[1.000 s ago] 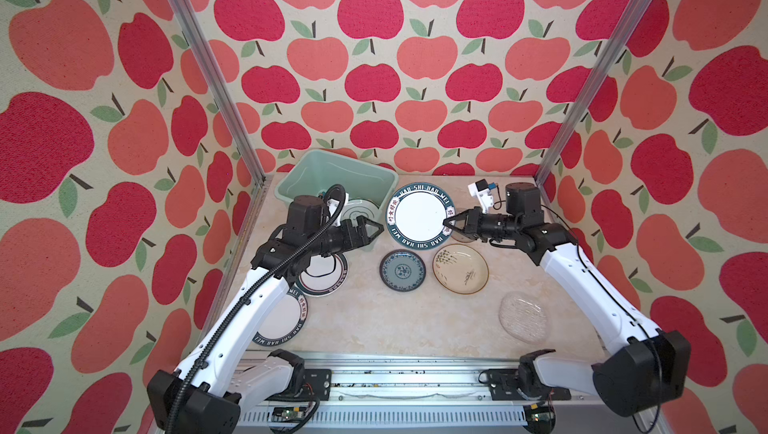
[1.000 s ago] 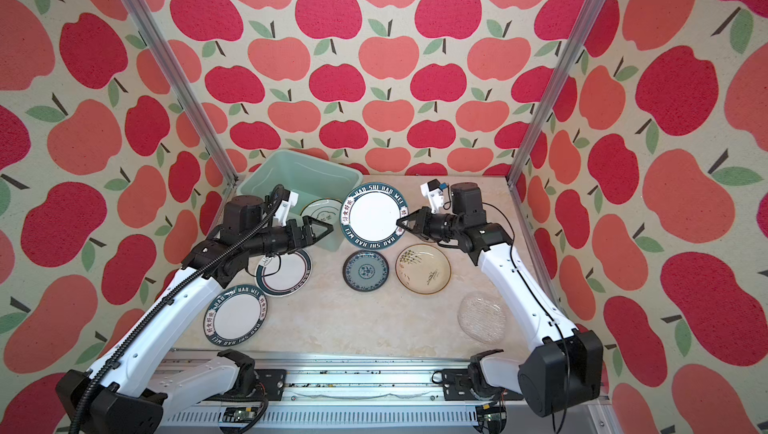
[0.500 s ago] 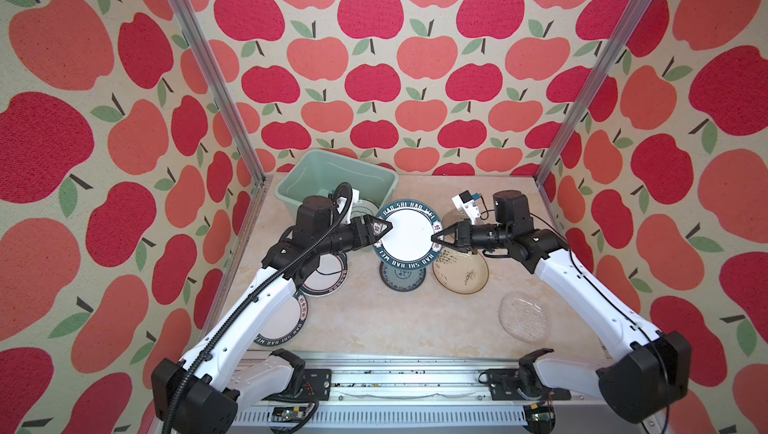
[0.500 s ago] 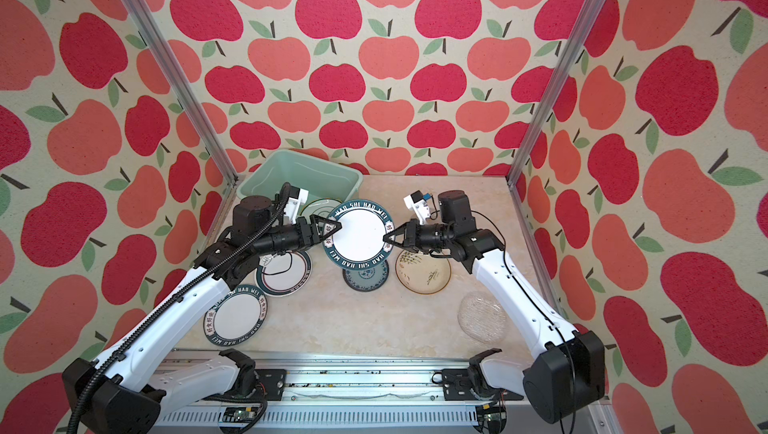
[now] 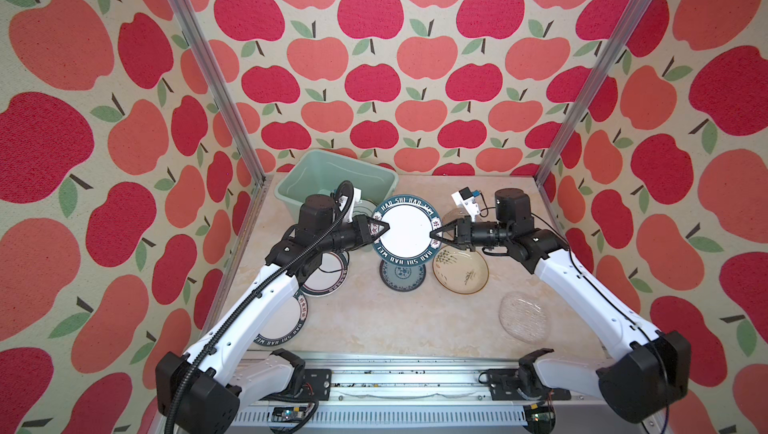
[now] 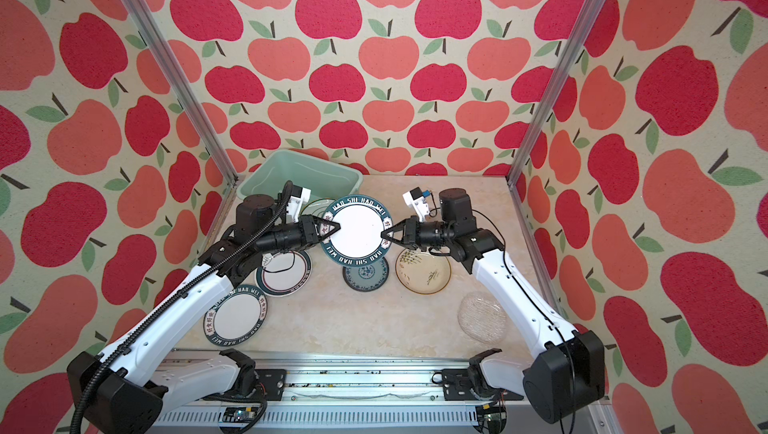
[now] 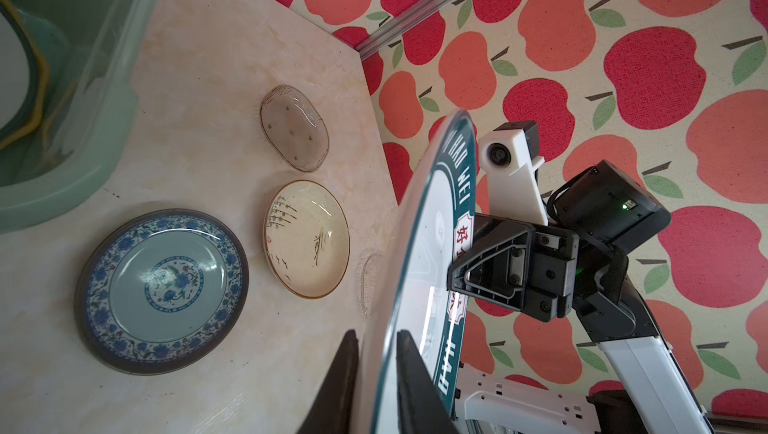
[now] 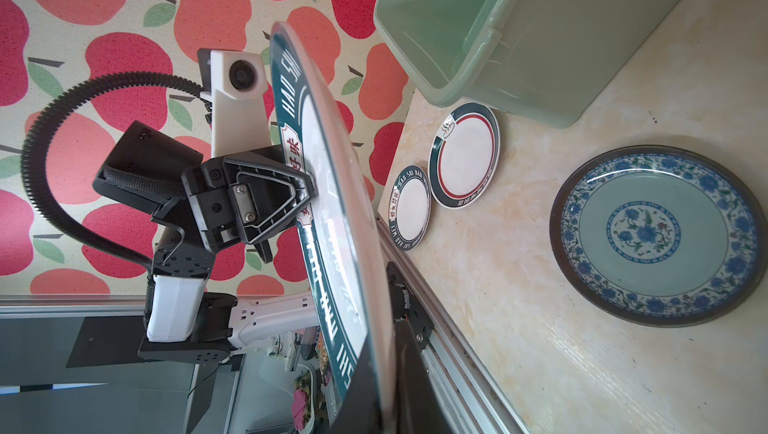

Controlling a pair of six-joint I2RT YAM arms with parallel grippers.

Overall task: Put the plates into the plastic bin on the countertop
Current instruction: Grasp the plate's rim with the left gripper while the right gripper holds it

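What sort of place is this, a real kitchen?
Probably not: it looks like a robot test booth dressed as a kitchen. Bare metal posts frame apple-print walls, two robot arms on a rail hold a plate, and a green bin sits on a marble-look countertop.

From above, the lifted lettered plate [image 5: 405,230] covers the far edge of the teal plate [image 5: 402,278], and my left arm [image 5: 270,290] hides part of the red-ringed plate [image 5: 332,265]. I cannot make out what lies in the bin [image 5: 332,170] behind that arm.
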